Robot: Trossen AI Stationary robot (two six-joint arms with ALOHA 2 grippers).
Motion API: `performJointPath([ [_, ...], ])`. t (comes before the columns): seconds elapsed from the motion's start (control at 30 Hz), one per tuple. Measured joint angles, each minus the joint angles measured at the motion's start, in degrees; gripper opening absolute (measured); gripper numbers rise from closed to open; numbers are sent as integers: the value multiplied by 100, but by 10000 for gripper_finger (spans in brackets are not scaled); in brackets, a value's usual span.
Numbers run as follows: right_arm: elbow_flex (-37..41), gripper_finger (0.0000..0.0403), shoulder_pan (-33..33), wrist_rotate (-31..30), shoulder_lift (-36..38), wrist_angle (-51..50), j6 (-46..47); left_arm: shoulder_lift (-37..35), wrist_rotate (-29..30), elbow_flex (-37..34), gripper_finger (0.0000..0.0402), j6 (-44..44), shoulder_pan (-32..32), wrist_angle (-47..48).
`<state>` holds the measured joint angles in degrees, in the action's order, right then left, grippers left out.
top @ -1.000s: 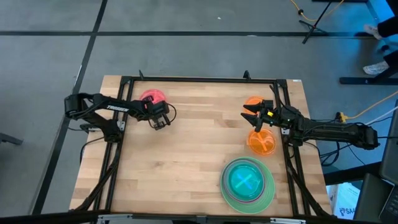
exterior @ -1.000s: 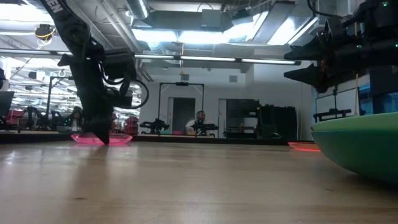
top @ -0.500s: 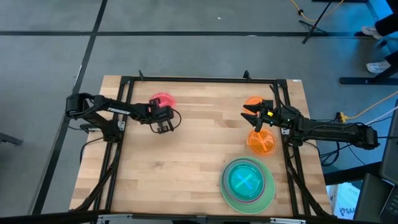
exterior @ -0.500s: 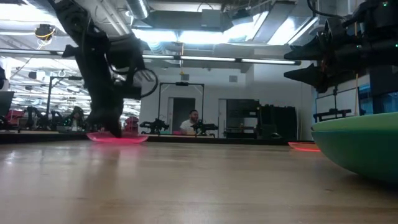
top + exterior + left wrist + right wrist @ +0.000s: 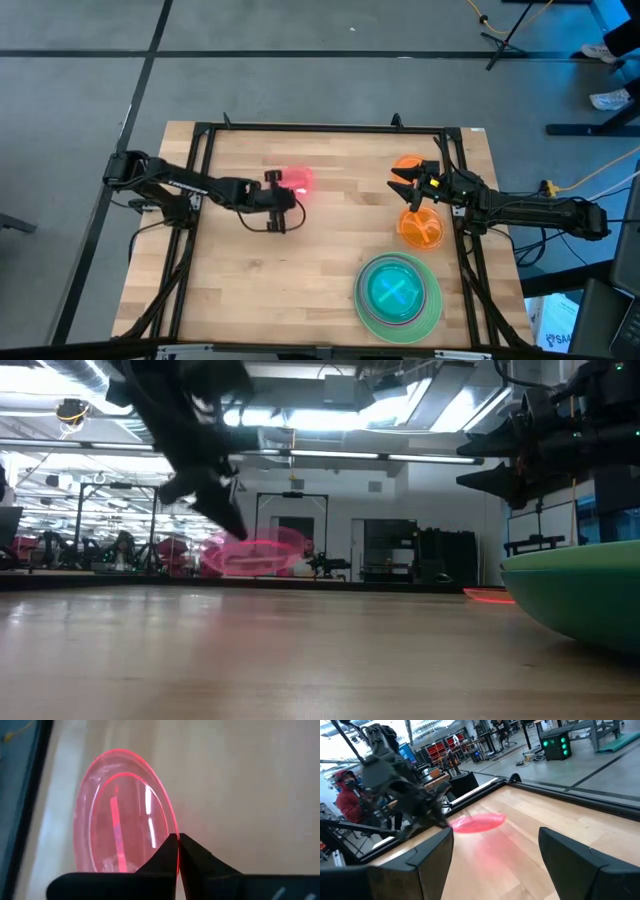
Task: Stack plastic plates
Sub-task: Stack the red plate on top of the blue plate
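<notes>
From above, the left gripper [image 5: 283, 190] is clamped on the pink plate [image 5: 298, 181], held over mid-table; the teal plate [image 5: 393, 291] sits in the green plates [image 5: 430, 305]. The right gripper [image 5: 400, 181], fingers apart, hovers between two orange plates [image 5: 420, 229]. At table level the pink plate [image 5: 255, 552] hangs clear of the wood. In the left wrist view, fingers [image 5: 167, 855] pinch its rim.

Apart from the letters "SA" on the white box at the lower right of the high view, no legible text, label, brand, number or sign appears in any view. The lettering on the left dark robot arm [image 5: 170, 184] is too small and blurred to read in the high view. Signage in the room beyond the wooden table [image 5: 300, 270] cannot be read.
</notes>
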<state>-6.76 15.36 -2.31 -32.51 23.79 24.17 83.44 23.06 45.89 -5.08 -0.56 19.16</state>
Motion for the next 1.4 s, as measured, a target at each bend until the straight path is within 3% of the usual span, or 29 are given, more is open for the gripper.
performJointPath([
  [0.3, 0, 282, 2, -25, 0, -8, -1, 88, -1436, 89, 3, -422, -625, -1603],
  [0.7, 0, 282, 2, -28, 1, 13, -1, 948, -2131, 103, 3, -1051, -1174, -3825],
  [0.87, 0, 282, 2, -25, -1, 14, -1, 1404, -2233, 579, 3, -1066, -1255, -3903],
  [1.2, 0, 282, 2, -25, 0, 7, -1, 2635, -3496, 2061, 3, -1504, -1377, -3884],
  [1.4, 0, 282, 2, -23, 0, 5, -1, 3348, -3841, 2935, 3, -1502, -1381, -3872],
])
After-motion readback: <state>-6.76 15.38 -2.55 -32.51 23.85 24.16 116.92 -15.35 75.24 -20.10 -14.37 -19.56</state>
